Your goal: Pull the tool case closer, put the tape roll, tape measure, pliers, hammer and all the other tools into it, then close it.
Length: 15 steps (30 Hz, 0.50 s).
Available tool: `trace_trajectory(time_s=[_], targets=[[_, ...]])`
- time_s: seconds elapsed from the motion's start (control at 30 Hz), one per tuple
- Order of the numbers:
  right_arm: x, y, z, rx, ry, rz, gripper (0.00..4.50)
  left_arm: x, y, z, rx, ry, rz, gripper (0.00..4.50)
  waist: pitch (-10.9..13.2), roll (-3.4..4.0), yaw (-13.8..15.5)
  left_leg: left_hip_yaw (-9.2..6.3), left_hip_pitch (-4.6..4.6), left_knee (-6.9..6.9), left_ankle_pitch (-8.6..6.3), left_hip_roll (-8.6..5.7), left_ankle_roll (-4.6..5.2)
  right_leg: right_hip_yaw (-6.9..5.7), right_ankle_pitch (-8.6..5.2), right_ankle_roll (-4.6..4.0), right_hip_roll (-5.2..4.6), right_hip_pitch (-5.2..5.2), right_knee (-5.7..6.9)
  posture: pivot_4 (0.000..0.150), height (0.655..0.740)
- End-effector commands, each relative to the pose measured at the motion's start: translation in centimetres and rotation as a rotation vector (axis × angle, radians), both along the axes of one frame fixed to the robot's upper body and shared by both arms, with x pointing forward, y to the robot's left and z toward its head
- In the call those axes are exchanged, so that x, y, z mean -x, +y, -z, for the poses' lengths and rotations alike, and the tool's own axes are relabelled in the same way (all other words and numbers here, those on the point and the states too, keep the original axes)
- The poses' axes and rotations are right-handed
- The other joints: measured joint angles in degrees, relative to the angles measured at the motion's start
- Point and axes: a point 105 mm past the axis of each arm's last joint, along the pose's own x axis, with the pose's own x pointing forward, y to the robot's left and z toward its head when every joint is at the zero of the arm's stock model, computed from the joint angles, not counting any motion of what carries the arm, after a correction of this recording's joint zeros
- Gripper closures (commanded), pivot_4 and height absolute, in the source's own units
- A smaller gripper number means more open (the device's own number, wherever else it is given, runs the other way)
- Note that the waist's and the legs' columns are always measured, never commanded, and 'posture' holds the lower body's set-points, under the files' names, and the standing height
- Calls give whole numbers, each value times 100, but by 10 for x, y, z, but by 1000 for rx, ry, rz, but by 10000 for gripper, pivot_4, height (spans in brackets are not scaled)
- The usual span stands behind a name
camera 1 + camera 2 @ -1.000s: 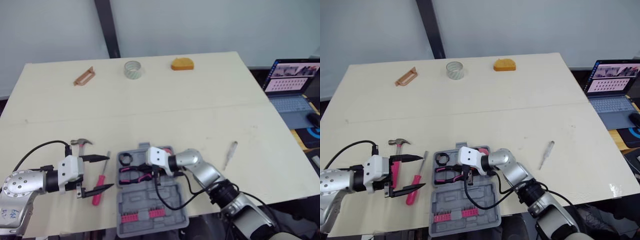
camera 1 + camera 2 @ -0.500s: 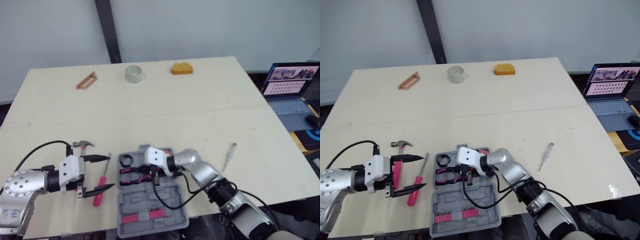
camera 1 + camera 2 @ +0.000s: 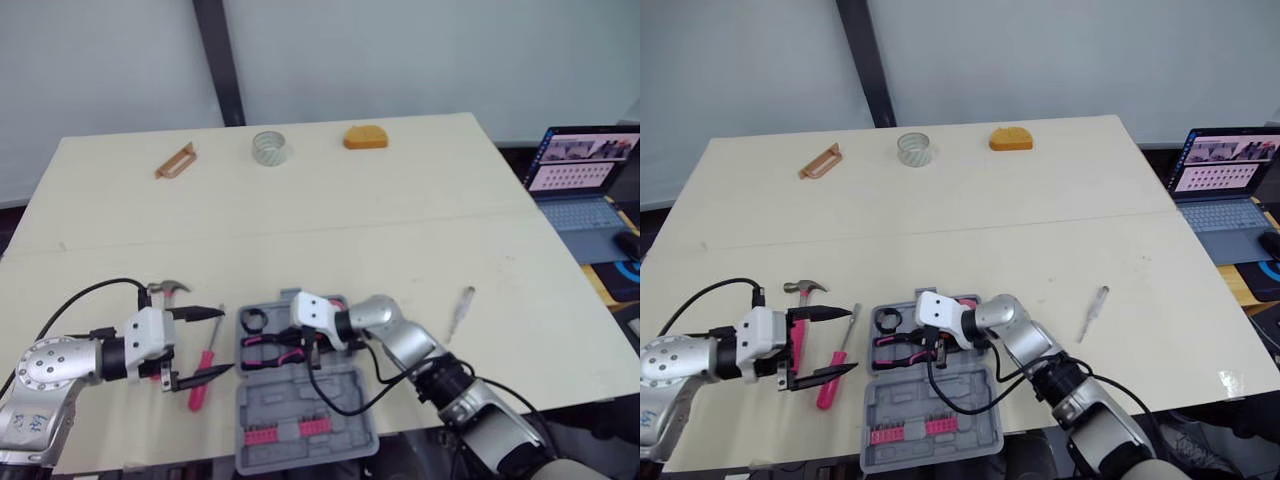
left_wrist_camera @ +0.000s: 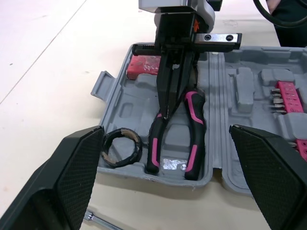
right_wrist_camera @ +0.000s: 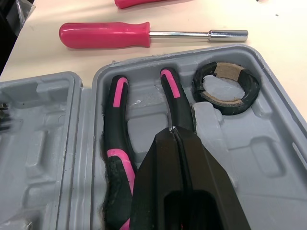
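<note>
Seating the pliers (image 5: 117, 139) in their pocket is the step in hand, by my reading. The right gripper (image 5: 173, 130) is reaching into the open case (image 3: 310, 400), its fingers (image 5: 158, 182) pressed together and the tips touching one pink-and-black handle. The pliers are lying in the half of the case farther from the robot, beside a black ring (image 5: 225, 88). To do this well, the arm should be pushing straight down and lightly, so the handles are settling flat (a tilted tool would be blocking the lid), then lifting clear without dragging. The left gripper (image 3: 227, 340) is hovering over the counter (image 3: 350, 200) with its fingers (image 4: 72, 167) wide apart above the screwdriver (image 3: 197, 395), just beside the case. The hammer (image 3: 165, 288) is lying a little beyond.
</note>
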Motion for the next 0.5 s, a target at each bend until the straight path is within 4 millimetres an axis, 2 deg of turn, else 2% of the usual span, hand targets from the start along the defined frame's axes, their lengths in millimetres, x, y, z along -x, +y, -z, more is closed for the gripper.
trace_trajectory(time_s=[0.03, 0.2, 0.37, 0.5], targets=[[3, -39, 65, 278, 135, 120, 44701, 0, -1, -1, -3, -14, -1, 0, -1, 1, -3, 0, 2, 0, 0, 0, 0, 0, 0, 0, 0, 1, 0, 1500, 7400], [6, -45, 73, 320, 170, 131, 44701, 1, -2, 0, -1, -11, -4, 0, -40, 29, 6, 0, 7, 0, 0, 1, 0, 0, -1, -1, 0, 8, -2, 1500, 7400], [6, -41, 68, 288, 174, 130, 44701, 2, -2, 0, 0, -11, -6, 0, -56, 45, 12, 0, 7, 0, -1, 1, 0, 0, -1, -1, 0, 8, -2, 1500, 7400], [1, -25, 38, 101, 112, 85, 44701, 0, -3, -1, 1, -16, -6, 0, -56, 45, 23, -1, 5, 0, -1, 1, 0, 0, -1, -1, 0, 7, -3, 1500, 7400]])
